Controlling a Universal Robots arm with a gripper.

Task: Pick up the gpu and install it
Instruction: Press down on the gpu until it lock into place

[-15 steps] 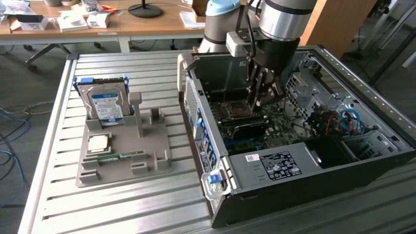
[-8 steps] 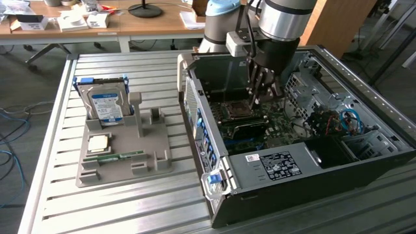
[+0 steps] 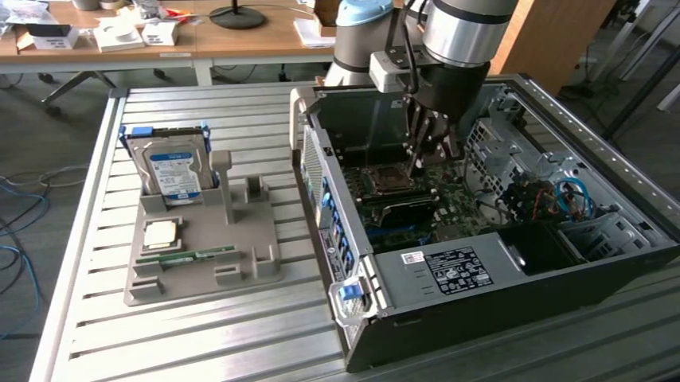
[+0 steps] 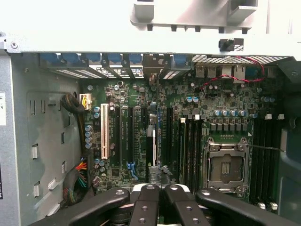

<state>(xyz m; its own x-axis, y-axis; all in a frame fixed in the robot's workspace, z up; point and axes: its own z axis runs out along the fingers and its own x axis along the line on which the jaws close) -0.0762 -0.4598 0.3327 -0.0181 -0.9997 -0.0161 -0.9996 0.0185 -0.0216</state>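
I am holding my claw (image 3: 425,155) down inside the open case (image 3: 510,318), which is sitting along the table (image 3: 212,334) edge at the exterior view's right; my fingers (image 4: 146,190) are pressing together, closed. The gpu (image 4: 153,146) is standing on edge over the motherboard (image 4: 225,101) expansion slots, directly beneath my fingertips; I am not pinching its top edge. The grey holder (image 3: 202,278) is lying near the table's opposite edge, carrying the hard drive (image 3: 170,171) and the memory stick (image 3: 197,256).
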